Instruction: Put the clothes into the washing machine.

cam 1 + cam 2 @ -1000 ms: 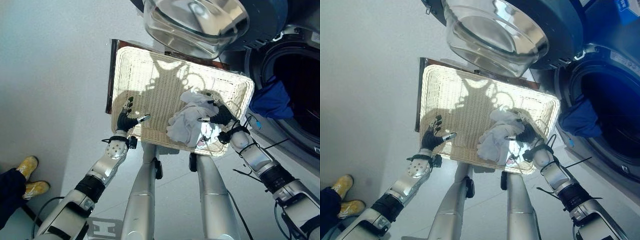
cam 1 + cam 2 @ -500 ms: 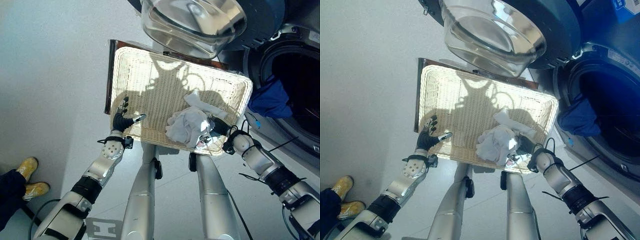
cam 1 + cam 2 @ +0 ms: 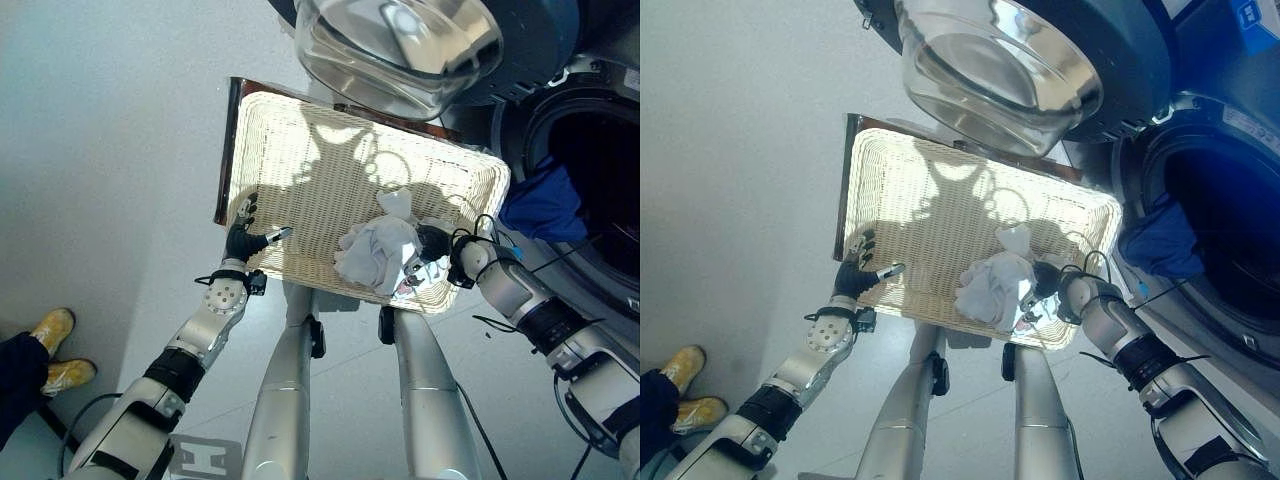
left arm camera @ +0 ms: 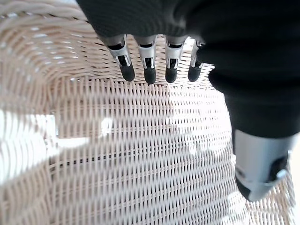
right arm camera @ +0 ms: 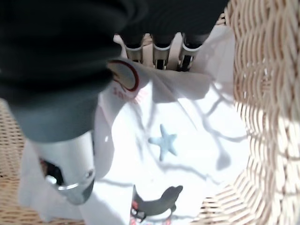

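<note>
The right hand (image 3: 432,243) pinches the white cloth (image 3: 378,252) at the basket's (image 3: 300,150) 4 o'clock side. The left hand (image 3: 243,238) hangs open at 8 o'clock.

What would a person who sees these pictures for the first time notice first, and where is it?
Probably the pale wicker basket on a dark wooden stand in the middle, with a crumpled white garment at its right end and the right hand against it. Above hangs the open washing machine door with its glass bowl, and a blue garment hangs over the drum opening at the right. The left hand is open over the basket's near left corner.
</note>
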Tool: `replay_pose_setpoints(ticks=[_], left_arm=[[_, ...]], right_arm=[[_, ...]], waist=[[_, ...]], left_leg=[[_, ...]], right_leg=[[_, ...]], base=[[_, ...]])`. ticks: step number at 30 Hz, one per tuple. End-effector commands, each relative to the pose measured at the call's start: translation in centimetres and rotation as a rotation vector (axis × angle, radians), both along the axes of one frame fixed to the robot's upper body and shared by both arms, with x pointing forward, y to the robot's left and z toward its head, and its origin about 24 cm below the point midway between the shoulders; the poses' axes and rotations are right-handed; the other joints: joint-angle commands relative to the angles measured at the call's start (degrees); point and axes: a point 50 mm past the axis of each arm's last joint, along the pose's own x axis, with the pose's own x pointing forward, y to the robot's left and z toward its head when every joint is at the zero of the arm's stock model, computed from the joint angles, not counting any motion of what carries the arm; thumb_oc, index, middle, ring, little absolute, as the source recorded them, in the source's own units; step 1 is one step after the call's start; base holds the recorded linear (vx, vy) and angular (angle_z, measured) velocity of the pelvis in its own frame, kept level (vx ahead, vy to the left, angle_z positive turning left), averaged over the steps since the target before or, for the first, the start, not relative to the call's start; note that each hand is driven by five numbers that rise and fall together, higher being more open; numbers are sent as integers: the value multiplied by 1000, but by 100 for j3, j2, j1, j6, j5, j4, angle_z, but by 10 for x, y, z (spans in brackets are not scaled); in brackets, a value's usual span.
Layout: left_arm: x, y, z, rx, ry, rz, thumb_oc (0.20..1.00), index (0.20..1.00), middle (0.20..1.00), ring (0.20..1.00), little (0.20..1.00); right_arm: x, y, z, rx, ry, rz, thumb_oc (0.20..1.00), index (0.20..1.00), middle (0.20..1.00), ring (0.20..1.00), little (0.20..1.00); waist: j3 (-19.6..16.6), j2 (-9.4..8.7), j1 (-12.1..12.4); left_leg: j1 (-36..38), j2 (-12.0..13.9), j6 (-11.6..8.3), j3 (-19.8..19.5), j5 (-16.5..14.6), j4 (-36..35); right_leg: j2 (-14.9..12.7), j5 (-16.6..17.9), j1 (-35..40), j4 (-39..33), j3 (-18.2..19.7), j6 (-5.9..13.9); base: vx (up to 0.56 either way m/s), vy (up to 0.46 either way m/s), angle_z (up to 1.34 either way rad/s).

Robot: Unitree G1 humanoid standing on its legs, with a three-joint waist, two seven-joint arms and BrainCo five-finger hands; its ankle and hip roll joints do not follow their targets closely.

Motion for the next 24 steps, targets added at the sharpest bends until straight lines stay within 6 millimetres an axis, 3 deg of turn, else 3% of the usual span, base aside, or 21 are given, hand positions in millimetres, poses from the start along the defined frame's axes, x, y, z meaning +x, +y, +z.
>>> replay_pose_setpoints(ticks=[1,4,5,6,7,8,9,24], left_arm=[[4,-11,14,-12,-82,-37,1000,1000,1000,1000,1000],[5,-15,13,-24,-84,-43,1000,1000,1000,1000,1000],[6,-17,13,-26,-83,-45,1000,1000,1000,1000,1000],[6,-17,13,-26,-83,-45,1000,1000,1000,1000,1000],[7,-18,13,-28,-83,-46,1000,1000,1000,1000,1000],[7,-18,13,-28,-83,-46,1000,1000,1000,1000,1000],[8,-21,14,-35,-78,-47,1000,1000,1000,1000,1000],[11,-26,12,-50,-62,-51,1000,1000,1000,1000,1000]], right_arm=[[-15,0,-53,-123,265,2,1000,1000,1000,1000,1000],[-13,2,-53,-138,300,16,1000,1000,1000,1000,1000],[-12,5,-53,-128,312,33,639,639,639,639,639],[-12,7,-53,-122,315,35,539,539,539,539,539],[-11,10,-54,-101,327,42,272,272,272,272,272],[-11,10,-54,-101,327,42,272,272,272,272,272],[-12,18,-56,-46,358,67,200,200,200,200,200],[-16,30,-65,361,515,51,200,200,200,200,200]], waist=[[76,118,143],[76,180,166],[76,204,173],[76,209,175],[76,216,180],[76,216,180],[76,227,193],[76,225,244]], left_leg=[[-219,-338,-226,-3,-167,298],[-224,-339,-226,2,-160,292],[-222,-345,-227,3,-150,286],[-225,-347,-225,1,-146,283],[-231,-351,-220,-4,-142,284],[-231,-351,-220,-4,-142,284],[-247,-363,-215,-18,-140,305],[-141,-400,-182,-28,-195,392]], right_leg=[[-117,842,275,-905,-169,601],[-124,834,259,-904,-161,593],[-115,828,257,-907,-141,579],[-112,829,252,-905,-140,575],[-107,827,244,-898,-137,565],[-108,827,244,-898,-137,565],[-98,804,233,-869,-128,549],[-120,737,349,-804,-225,503]], base=[[7,45,2],[10,42,0],[13,36,0],[11,27,3],[4,9,5],[8,21,7],[7,14,6],[0,1,1]])
